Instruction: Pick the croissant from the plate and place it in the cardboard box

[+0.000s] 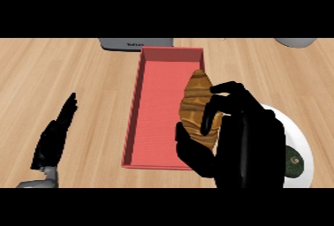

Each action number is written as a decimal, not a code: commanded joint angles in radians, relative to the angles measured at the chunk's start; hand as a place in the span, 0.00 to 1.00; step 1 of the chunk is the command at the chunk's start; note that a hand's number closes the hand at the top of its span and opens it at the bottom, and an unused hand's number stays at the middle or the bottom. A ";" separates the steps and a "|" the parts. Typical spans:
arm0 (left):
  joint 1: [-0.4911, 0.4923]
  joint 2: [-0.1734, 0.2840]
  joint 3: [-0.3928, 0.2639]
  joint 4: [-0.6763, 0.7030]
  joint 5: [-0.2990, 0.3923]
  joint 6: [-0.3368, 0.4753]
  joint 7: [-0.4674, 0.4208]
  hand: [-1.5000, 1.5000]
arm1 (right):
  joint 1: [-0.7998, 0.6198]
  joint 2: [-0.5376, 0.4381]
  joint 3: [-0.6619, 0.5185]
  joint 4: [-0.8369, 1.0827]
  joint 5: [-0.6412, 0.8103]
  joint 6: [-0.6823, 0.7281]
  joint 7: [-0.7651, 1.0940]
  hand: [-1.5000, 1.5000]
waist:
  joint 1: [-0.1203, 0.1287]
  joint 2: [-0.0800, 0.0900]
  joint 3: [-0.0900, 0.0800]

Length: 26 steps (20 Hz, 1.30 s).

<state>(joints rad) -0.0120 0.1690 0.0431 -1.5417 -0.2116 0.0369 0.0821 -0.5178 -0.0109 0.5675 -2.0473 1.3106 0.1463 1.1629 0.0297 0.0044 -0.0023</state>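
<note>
The long, golden-brown croissant (196,108) is held in the black right hand (244,137), with fingers and thumb curled round its lower half. It is lifted over the right wall of the long red cardboard box (140,106), off the white round plate (301,141). It is likely light, soft and flaky, so it is best gripped round the thick middle. The black left hand (55,137) is rested open, fingers straight, at the left.

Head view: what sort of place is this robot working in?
Probably a kitchen counter: a wooden counter top, a white plate at the right, and the right hand holding a croissant over a red box. A grey appliance sits behind.
</note>
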 commanded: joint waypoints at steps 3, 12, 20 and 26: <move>-0.020 -0.001 0.009 0.037 -0.001 0.002 -0.024 0.50 | -0.199 0.010 -0.155 0.253 -0.167 -0.051 0.156 1.00 | 0.003 0.003 0.000; 0.009 -0.005 -0.004 0.013 -0.008 -0.004 -0.035 0.50 | -0.368 0.010 -0.252 0.719 -0.314 -0.214 0.071 1.00 | 0.018 0.004 0.001; 0.037 -0.021 -0.031 -0.076 -0.026 0.006 0.032 0.50 | -0.358 0.010 -0.287 0.960 -0.377 -0.468 -0.025 0.00 | 0.013 0.002 0.003; -0.024 0.034 0.039 0.003 0.027 -0.044 -0.009 0.50 | -0.413 0.011 -0.279 1.043 -0.413 -0.750 -0.106 0.00 | 0.018 0.006 0.002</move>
<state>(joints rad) -0.0250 0.1672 0.0426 -1.5551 -0.2163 0.0235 0.0919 -0.9091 -0.0063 0.2843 -1.0451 0.9008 -0.3921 1.0086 0.0457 0.0104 0.0001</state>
